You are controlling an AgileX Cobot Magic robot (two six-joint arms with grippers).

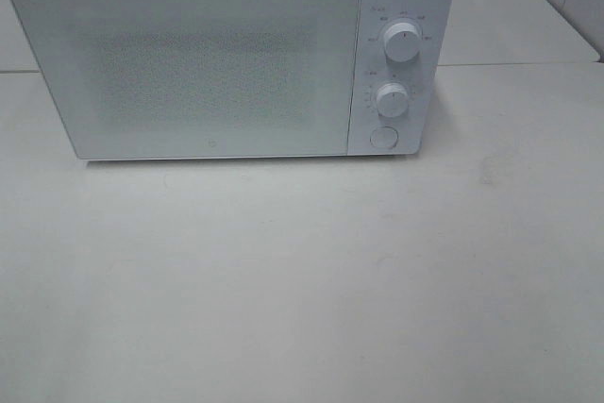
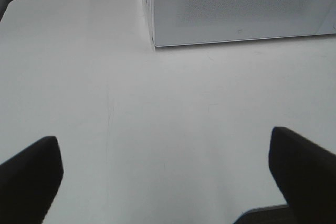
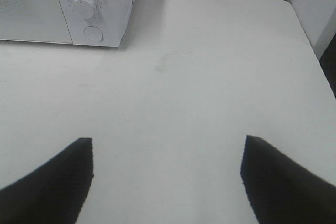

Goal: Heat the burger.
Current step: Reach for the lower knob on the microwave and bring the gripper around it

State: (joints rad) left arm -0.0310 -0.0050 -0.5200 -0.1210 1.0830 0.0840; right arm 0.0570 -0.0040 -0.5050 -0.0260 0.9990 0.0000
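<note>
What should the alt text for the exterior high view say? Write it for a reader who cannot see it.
A boxy white microwave oven with its frosted door shut stands at the back of a plain white table. Two round white knobs and a round button line its right panel.

White microwave [image 1: 226,63] with its door shut, on a pale desk [image 1: 302,290].
The microwave fills the upper part of the frame, reaching from the upper left to right of centre. Its frosted, speckled door [image 1: 189,68] is closed flush. On the control panel to the right of the door, an upper knob [image 1: 403,44] sits above a lower knob [image 1: 392,99], with a round button [image 1: 383,137] just beneath them. A faint smudge [image 1: 491,172] marks the desk at right.
</note>
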